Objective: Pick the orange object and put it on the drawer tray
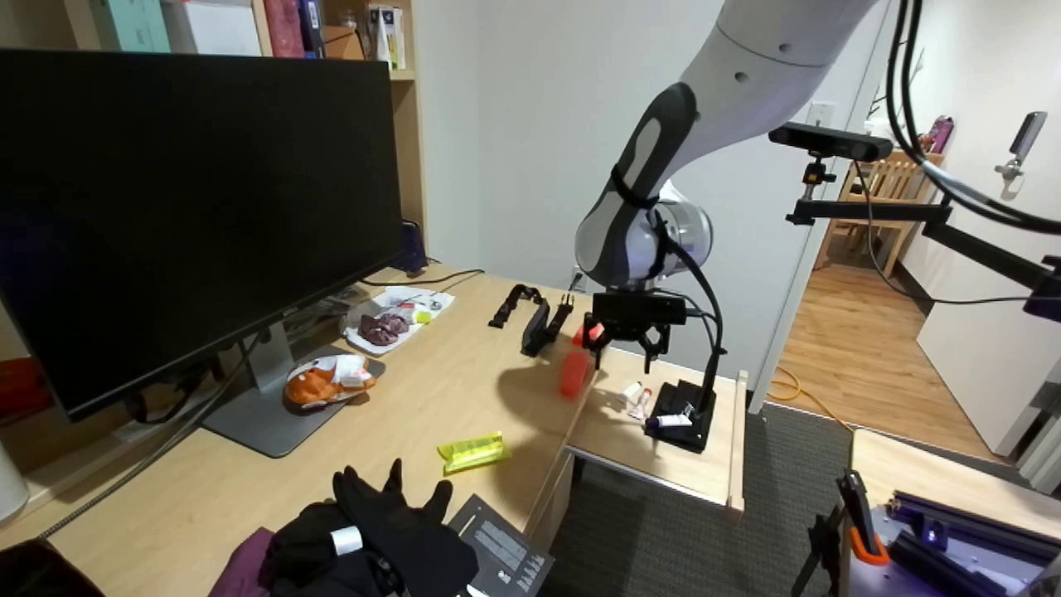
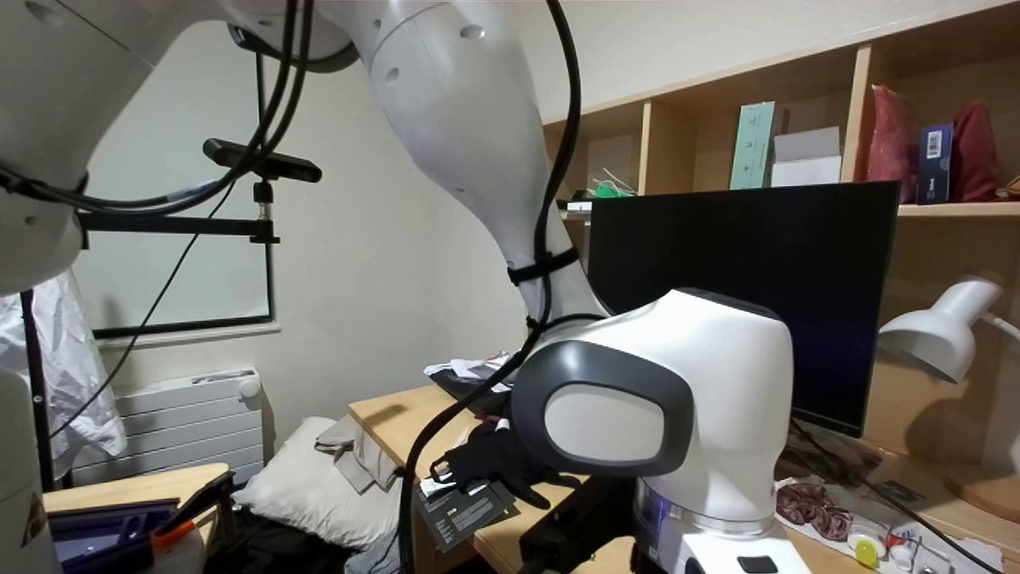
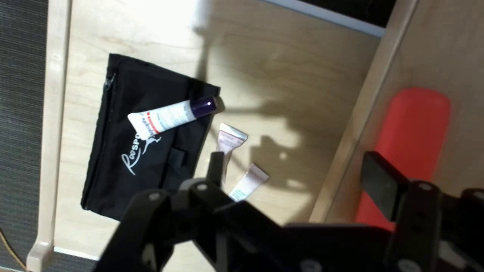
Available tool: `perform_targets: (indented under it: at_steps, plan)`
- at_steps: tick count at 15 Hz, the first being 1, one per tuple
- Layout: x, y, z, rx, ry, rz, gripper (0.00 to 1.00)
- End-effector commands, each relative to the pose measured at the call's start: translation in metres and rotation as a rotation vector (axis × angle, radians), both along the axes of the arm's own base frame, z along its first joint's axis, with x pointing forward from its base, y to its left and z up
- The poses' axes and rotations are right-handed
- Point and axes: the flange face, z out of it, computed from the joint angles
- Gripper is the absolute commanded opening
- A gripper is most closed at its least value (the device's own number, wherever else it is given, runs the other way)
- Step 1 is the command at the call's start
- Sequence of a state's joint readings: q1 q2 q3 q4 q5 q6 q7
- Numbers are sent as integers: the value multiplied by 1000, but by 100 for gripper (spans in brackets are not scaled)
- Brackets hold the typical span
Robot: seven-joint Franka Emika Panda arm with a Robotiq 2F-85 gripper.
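Your gripper: released, the jaws well apart; it hangs pointing down over the line where the desk meets the drawer tray. In the wrist view, its tray-side finger shows against the tray.
Your orange object: on the desk, below your gripper on the desk side, lying lengthwise along the desk's edge, just beside the drawer tray. In the wrist view your desk-side finger covers part of it; whether the two touch, you cannot tell from these views.
Your drawer tray: below your gripper, reaching out past the desk's edge.
Black pouch: flat on the drawer tray, below your gripper and mostly out past your tray-side finger.
White tube: on top of the black pouch, its purple cap pointing to the pouch edge on your gripper's side.
Small pale tubes: two, on the drawer tray below your tray-side finger, between pouch and desk; your gripper hides part of each.
Black strap: on the desk, on the far side of the orange object from your gripper.
Yellow packet: on the desk, well apart from your gripper.
Black gloves: heaped on the desk, farther from your gripper than the yellow packet; you see them in both exterior views.
Monitor: across the desk from your gripper, well apart.
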State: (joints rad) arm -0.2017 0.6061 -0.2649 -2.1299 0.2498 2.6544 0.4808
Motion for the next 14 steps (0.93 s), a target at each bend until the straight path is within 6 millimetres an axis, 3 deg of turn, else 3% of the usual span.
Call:
perform_targets:
  at_steps: [1, 6, 14]
  plan:
    - [16, 16, 1, 13, -47, -2, 100]
    - [38, 25, -2, 6, -71, -6, 100]
    - [65, 20, -19, -37, -70, -24, 100]
